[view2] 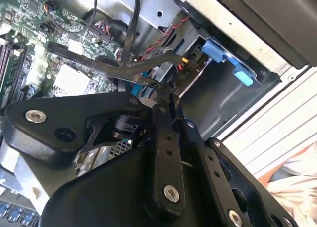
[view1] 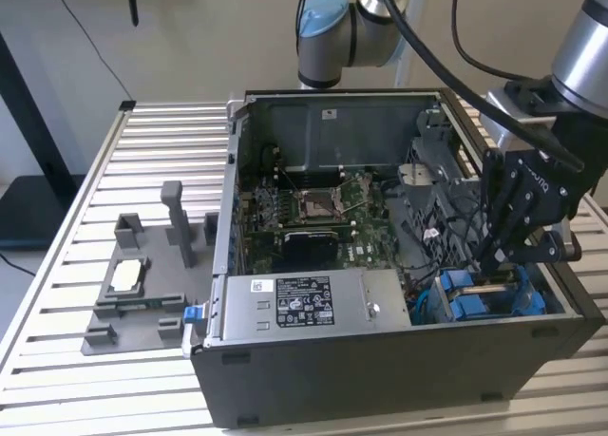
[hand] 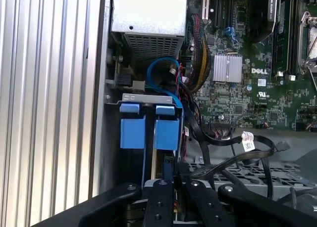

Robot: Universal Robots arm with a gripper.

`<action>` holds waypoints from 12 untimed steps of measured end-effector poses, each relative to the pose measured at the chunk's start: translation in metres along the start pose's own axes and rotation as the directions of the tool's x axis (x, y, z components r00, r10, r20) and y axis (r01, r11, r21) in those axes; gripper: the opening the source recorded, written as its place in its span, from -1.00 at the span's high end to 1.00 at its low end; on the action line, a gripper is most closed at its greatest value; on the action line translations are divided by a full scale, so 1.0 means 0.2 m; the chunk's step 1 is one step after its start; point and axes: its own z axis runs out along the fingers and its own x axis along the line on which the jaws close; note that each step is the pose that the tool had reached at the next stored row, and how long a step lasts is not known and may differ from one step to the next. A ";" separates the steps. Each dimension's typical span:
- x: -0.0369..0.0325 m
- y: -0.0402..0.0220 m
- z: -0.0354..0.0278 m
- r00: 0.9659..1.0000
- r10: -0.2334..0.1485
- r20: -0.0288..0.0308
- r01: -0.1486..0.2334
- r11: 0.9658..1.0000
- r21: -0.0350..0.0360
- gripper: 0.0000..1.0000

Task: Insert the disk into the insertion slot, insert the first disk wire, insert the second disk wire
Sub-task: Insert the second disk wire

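The disk, in its blue carrier, stands edge-up in the insertion slot at the front corner of the dark case, on the exterior view's right. Its two blue tabs stick up from the grey cage. My gripper hangs just above the disk's end. In the second wrist view the gripper has its fingers pressed together on the end of a black flat wire. In the first wrist view the gripper sits right over the disk's edge. Another black wire with a white tag lies loose beside the cage.
The silver power-supply box with a white sticker fills the case's front. The motherboard lies behind it. A grey fixture rests on the slatted table at the exterior view's left. A blue looped cable and bundled wires crowd the cage.
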 end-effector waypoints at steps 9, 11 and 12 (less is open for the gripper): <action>0.008 -0.003 0.006 1.000 0.009 0.003 -0.009 1.000 0.000 0.68; 0.011 -0.003 0.009 1.000 0.010 0.003 -0.010 1.000 0.000 0.68; 0.012 -0.004 0.012 1.000 0.010 0.003 -0.010 1.000 0.000 0.68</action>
